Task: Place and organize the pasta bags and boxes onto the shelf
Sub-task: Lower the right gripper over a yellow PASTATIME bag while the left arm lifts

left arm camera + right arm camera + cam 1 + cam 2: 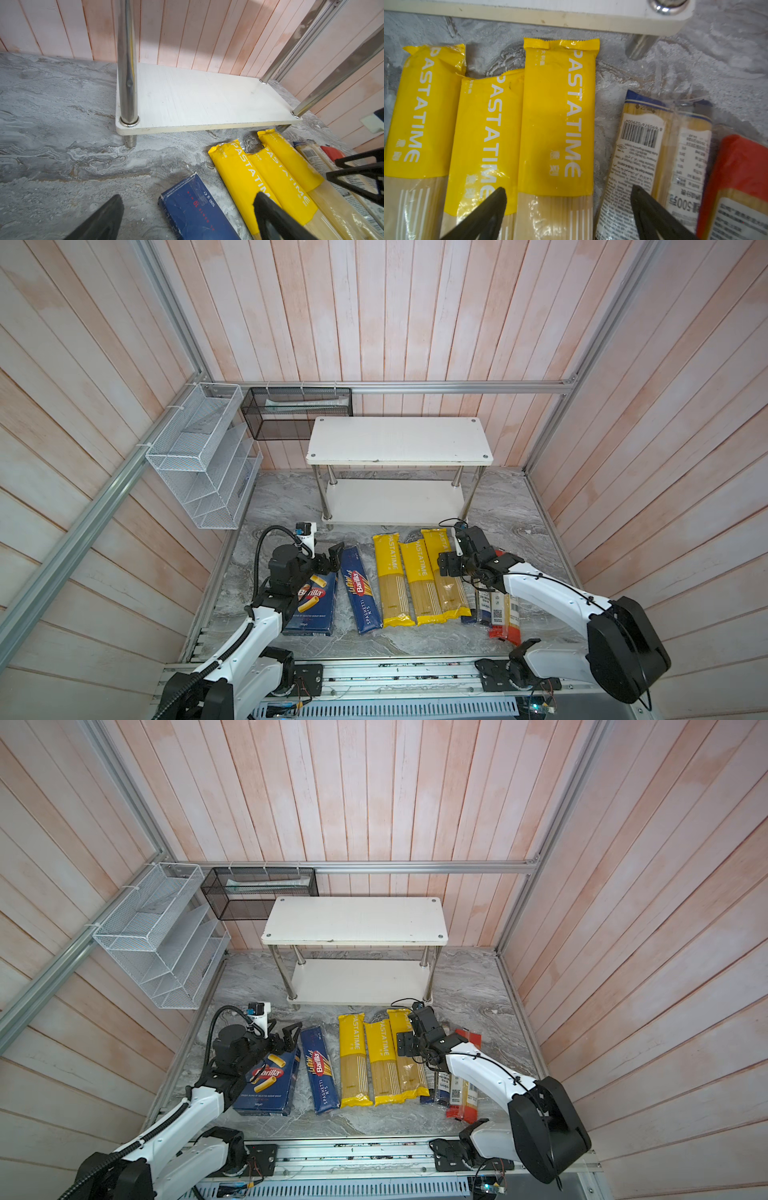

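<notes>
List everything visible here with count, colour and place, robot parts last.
Rigatoni box: one, dark blue, lying at the row's left end.
Spaghetti box: one, dark blue, next to it.
PASTATIME bags: three, yellow, side by side mid-row.
blue-ended bag: one, clear, right of the yellow ones.
red-ended bag: one, clear, row's right end.
shelf: one, white boards on chrome posts, behind the row, both tiers bare.
wire rack: one, white, left wall.
mesh basket: one, black, back wall.
table: one, grey marble, beneath the row.
left tool: one, black, open, near the boxes' far ends.
right tool: one, black, open, above the rightmost yellow bag.
</notes>
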You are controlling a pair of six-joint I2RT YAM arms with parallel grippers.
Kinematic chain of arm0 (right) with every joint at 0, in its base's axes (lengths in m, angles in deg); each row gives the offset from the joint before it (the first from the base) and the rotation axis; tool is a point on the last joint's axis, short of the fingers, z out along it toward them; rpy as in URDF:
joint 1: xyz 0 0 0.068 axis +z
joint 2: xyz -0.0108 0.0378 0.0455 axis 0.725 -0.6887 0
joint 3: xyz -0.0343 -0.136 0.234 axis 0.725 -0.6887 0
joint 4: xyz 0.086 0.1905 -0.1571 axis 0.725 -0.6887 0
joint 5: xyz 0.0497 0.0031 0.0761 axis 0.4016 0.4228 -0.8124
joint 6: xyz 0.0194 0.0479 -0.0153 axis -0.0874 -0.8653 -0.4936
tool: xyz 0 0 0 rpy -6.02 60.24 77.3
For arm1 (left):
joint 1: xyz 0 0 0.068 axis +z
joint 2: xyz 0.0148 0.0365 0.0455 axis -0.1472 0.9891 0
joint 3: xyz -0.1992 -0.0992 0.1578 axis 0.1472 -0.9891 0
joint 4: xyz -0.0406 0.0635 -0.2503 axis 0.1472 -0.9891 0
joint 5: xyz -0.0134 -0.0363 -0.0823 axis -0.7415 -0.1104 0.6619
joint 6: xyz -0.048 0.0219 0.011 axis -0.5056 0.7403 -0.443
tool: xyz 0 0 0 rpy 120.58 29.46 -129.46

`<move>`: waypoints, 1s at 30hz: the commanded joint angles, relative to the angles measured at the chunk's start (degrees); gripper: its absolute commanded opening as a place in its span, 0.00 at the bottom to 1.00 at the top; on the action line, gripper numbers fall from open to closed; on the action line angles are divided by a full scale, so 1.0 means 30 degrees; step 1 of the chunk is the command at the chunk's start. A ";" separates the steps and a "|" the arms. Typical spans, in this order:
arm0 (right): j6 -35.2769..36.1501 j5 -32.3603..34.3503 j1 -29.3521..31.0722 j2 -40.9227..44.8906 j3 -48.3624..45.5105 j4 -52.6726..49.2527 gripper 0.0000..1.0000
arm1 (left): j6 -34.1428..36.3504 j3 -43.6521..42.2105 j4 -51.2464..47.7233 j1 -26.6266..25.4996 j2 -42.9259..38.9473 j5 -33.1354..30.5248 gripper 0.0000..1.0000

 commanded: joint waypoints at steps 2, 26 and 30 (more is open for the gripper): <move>-0.0588 -0.0334 0.0510 -0.0793 -0.0436 -0.0207 0.93 | 0.0488 0.0127 0.0338 -0.0088 0.0007 0.0424 1.00; -0.1832 0.0506 0.1300 -0.2771 -0.0708 0.0790 0.90 | 0.0528 0.0391 0.0261 -0.0112 0.0406 0.0600 1.00; -0.2290 0.1400 0.1568 -0.3194 -0.0650 0.0493 0.89 | 0.0563 0.0376 0.0276 -0.0112 0.0422 0.0672 1.00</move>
